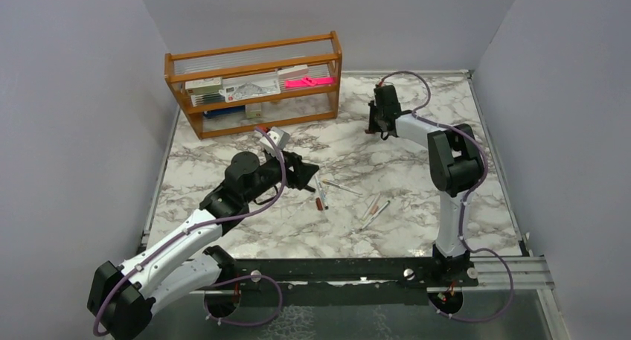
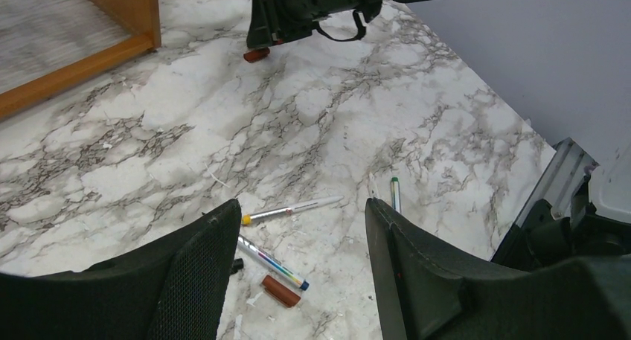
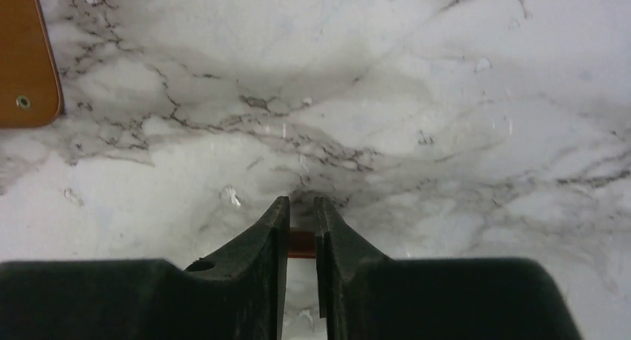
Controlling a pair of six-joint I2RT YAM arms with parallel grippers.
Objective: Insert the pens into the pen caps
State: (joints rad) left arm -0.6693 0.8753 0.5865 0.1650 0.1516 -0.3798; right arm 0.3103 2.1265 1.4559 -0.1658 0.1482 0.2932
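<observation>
Seen from above, the wooden rack (image 1: 253, 83) stands at the back of the marble table (image 1: 223, 228); its upper shelf holds boxed stationery sets (image 1: 231, 88) and a pink flat item (image 1: 309, 81); something blue lies on the lower shelf, too small to name; I see no pens or caps in it. The right gripper (image 1: 378, 130) sits low just off the rack's right end, a red-brown cap (image 1: 367, 132) at its tips; the left gripper (image 1: 312, 176) hangs in front of the rack, well apart from it, over the scattered pens (image 1: 342, 186).

In the left wrist view its fingers (image 2: 201, 273) are spread wide with nothing between them. Under the gap lie a yellow-tipped pen (image 2: 290, 210), a multicoloured pen (image 2: 271, 262) and a loose second cap (image 2: 281, 290) just beside that pen; a green-tipped pen (image 2: 395, 193) lies farther from the rack. These lie close and at crossing angles, so closing here could catch two at once or knock the second cap away.

In the right wrist view the rack's corner shows at upper left; the jaws are nearly together, above the red-brown cap (image 3: 301, 243). Only a sliver of it shows, and it is not held yet; in a shallow hold it may twist or slip out when a pen is pushed in. I cannot tell which way its open end faces; a wrong guess would block the insertion.
</observation>
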